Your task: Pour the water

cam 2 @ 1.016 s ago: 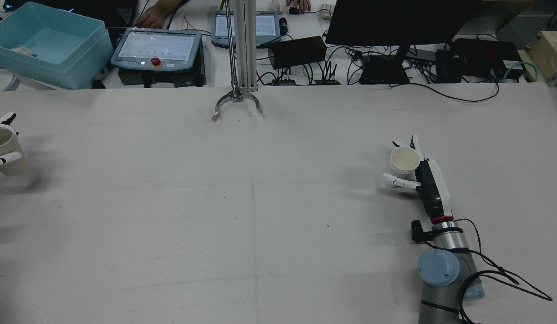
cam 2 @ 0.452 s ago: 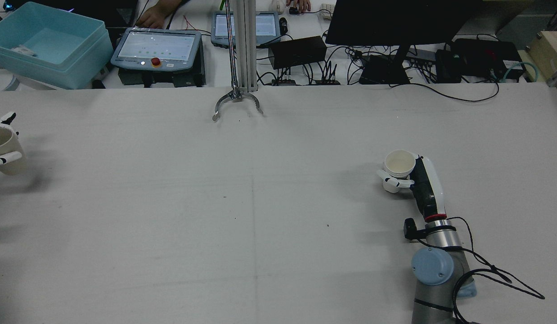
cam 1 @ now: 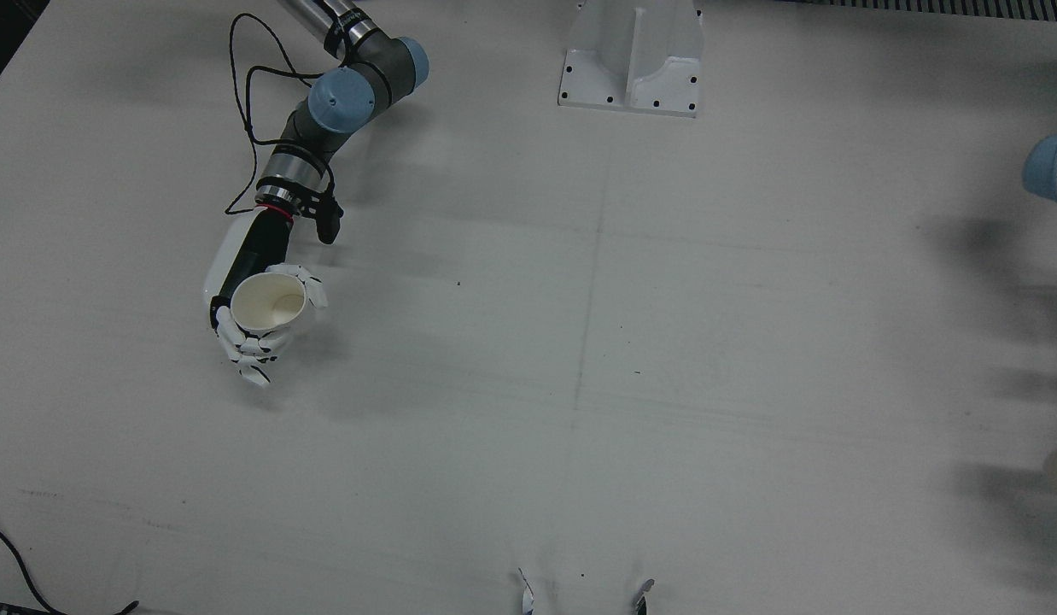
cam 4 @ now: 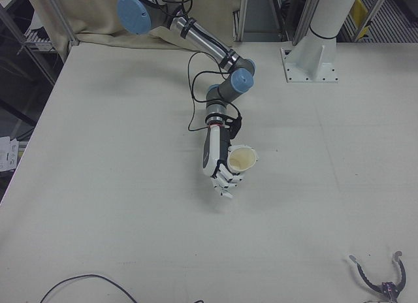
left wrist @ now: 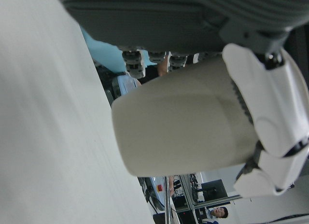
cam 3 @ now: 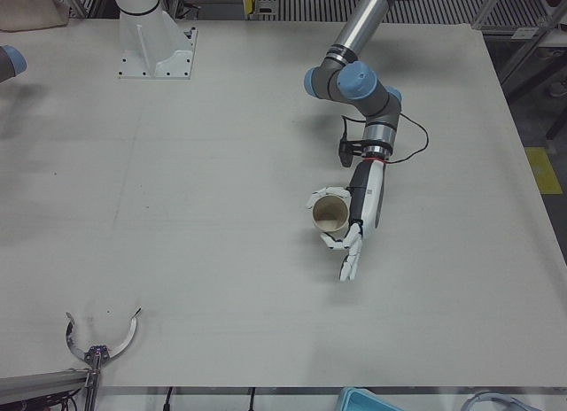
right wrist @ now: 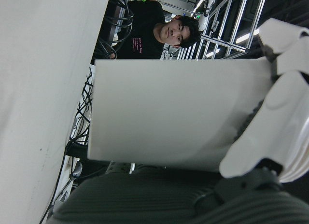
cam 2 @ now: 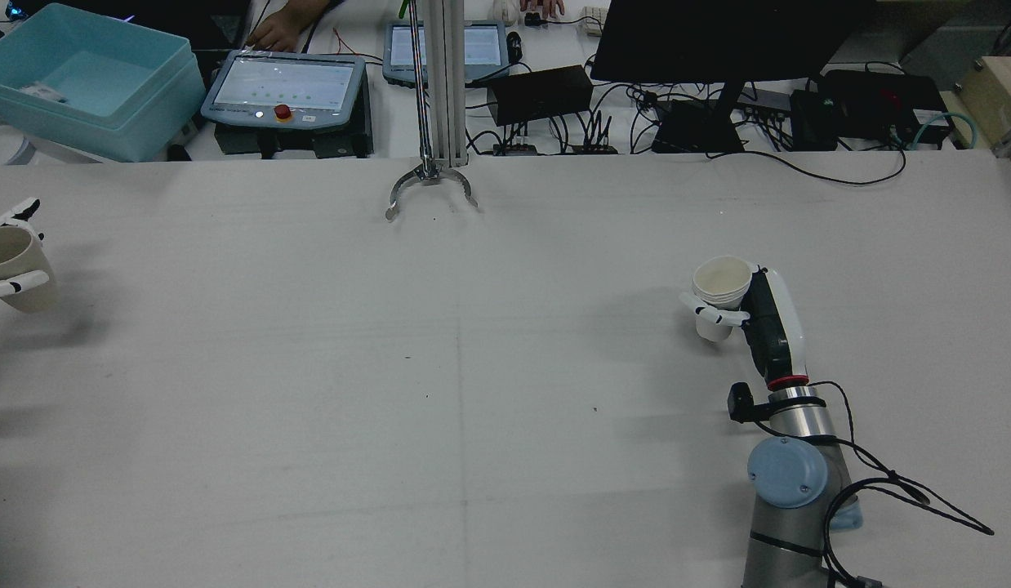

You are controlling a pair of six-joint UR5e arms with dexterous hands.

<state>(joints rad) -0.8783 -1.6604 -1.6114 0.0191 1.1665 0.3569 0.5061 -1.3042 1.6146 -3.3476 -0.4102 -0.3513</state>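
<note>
My right hand (cam 2: 768, 325) is shut on a white paper cup (cam 2: 722, 284), which stands upright with its mouth up on the right half of the table. The same cup (cam 1: 268, 303) and hand (cam 1: 238, 272) show in the front view, and the cup (right wrist: 164, 113) fills the right hand view. It looks raised slightly off the table. At the table's far left edge my left hand (cam 2: 11, 286) is shut on a beige cup (cam 2: 11, 260). The left-front view shows this cup (cam 3: 332, 216) upright in the left hand (cam 3: 363, 207). In the left hand view the cup (left wrist: 183, 125) hangs clear of the table.
A metal clamp (cam 2: 430, 186) on a post stands at the table's far middle edge. Behind it are a blue bin (cam 2: 89, 77), teach pendants (cam 2: 285, 86), a monitor (cam 2: 718, 33) and cables. A white pedestal (cam 1: 631, 60) sits between the arms. A black cable (cam 2: 906, 498) loops beside the right arm.
The right hand's fingers closed around the white cup, then carried it a little away from the arm's base and up. The left hand with its cup shifted slightly.
</note>
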